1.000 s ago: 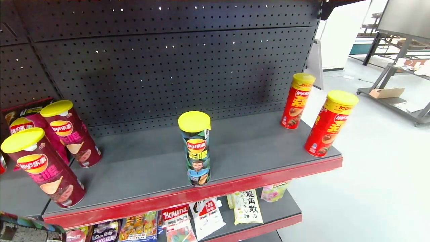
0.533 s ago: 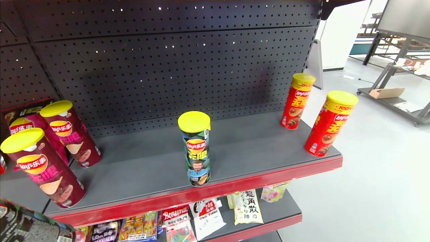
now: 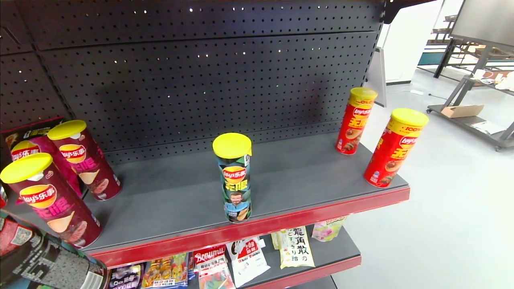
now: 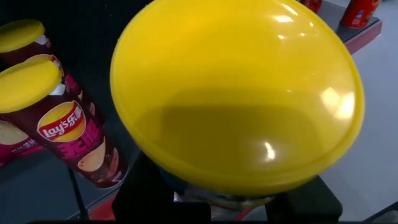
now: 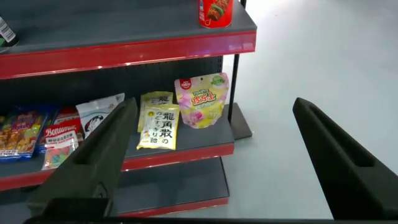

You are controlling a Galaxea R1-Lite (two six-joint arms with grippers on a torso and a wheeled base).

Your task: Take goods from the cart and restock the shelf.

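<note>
Placing step in hand: left gripper (image 4: 227, 202) clenched on can (image 3: 44, 261), low at shelf (image 3: 180, 192) front-left, near maroon cans (image 3: 48, 200). Right gripper (image 5: 217, 155) splayed, empty. Next: clear red lip (image 3: 249, 230), stand can in gap.

Each chip can (image 3: 236, 180) bears a logo oval and bold characters; snack bags (image 3: 295, 245) carry printed characters; the tilted can (image 3: 48, 261), a barcode
</note>
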